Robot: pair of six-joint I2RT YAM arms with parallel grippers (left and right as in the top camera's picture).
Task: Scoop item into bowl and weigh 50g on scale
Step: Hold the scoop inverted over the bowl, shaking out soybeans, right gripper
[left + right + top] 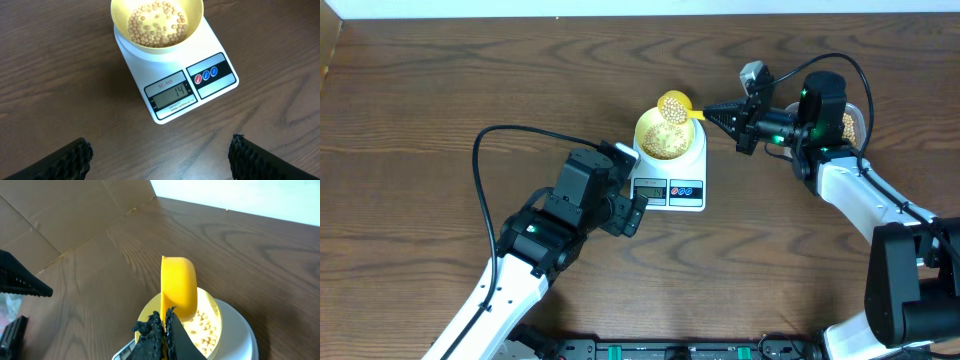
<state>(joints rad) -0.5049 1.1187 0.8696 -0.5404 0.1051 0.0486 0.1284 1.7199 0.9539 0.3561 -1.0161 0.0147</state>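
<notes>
The white scale stands mid-table and its display reads 14. The pale yellow-green bowl sits on its platform with a layer of tan beans inside. My right gripper is shut on the handle of the bright yellow scoop, which holds beans over the bowl's far rim. In the right wrist view the scoop is tipped on its side above the bowl. My left gripper is open and empty, just left of the scale.
A clear tub with more beans sits at the right, mostly hidden behind my right arm. A black cable loops over the table at the left. Brown cardboard lies along the table's left edge.
</notes>
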